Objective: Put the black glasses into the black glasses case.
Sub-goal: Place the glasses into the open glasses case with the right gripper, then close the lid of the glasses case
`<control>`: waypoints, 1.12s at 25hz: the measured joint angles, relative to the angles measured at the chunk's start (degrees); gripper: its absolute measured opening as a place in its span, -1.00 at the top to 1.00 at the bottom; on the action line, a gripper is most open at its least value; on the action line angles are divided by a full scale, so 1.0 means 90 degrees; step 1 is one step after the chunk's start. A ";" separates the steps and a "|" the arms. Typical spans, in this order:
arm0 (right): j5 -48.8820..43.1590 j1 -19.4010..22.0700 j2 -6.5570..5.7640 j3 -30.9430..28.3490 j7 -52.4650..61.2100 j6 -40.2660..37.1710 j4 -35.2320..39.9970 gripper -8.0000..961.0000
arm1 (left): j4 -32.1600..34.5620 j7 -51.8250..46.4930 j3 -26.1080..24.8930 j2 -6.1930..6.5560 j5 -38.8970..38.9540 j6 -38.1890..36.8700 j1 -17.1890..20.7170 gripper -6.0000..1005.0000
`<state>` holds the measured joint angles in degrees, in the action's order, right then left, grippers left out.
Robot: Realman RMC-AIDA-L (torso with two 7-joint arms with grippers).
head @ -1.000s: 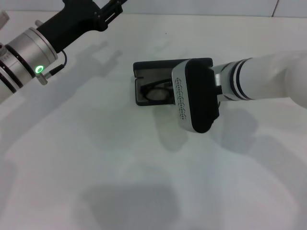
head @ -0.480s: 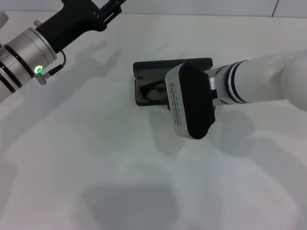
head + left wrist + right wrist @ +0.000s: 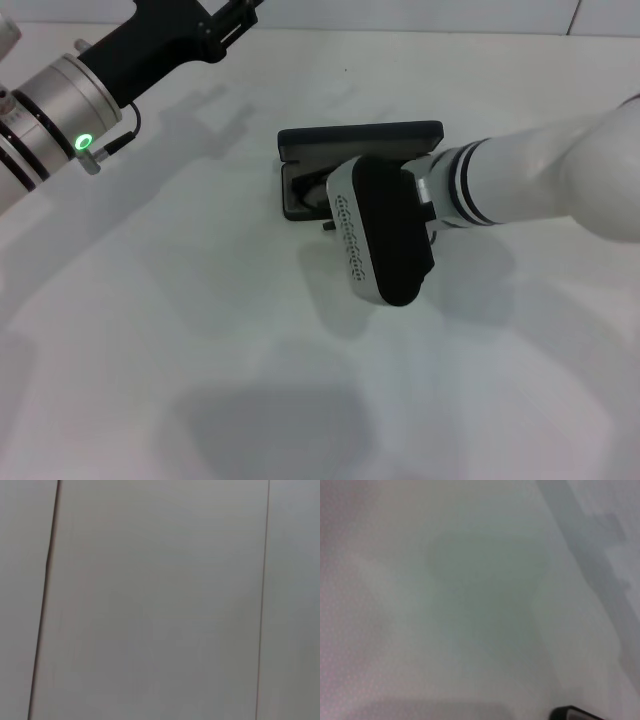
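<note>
Head view: a black rectangular hard glasses case point(image 3: 358, 145) with rounded corners is lying open near the far middle of a plain white tabletop point(image 3: 200, 330), its lid tipped back toward the far side. Inside the grey-lined tray, a sliver of the thin black-framed glasses point(image 3: 312, 190) is showing at the left end; the rest is lying under the right arm's bulky white-and-black wrist housing, which is reaching in from the right and covering most of the tray. The right hand point(image 3: 330, 215) is hidden beneath that housing apart from a small dark tip at the case's near edge, so whether it is apart, together or clamped on anything cannot be told. The left hand point(image 3: 235, 15) is hanging raised at the far left, well apart from the case, cut off by the frame edge; its state cannot be told either.

The glasses are probably light, thin and easily bent, with scratch-prone lenses; the frame front at the bridge looks the safest hold. The case looks stiff and smooth, likely to slide if nudged.

Left wrist view: only pale flat panels with thin dark seams are showing; no task object appears.

Right wrist view: blurred white tabletop with soft shadows is filling the picture, and a dark rounded corner at the edge may be the case.
</note>
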<state>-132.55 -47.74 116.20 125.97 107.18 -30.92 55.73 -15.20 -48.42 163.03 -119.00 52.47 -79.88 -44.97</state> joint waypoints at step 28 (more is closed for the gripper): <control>0.0501 -0.0238 -0.0011 0.0002 -0.0043 0.0934 -0.0576 0.52 | 0.0000 0.0029 0.0000 0.0000 -0.0011 -0.0002 0.0011 -0.11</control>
<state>-128.04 -49.88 116.10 125.98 106.79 -22.51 50.55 -15.20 -48.16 163.04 -119.00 52.37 -79.90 -44.87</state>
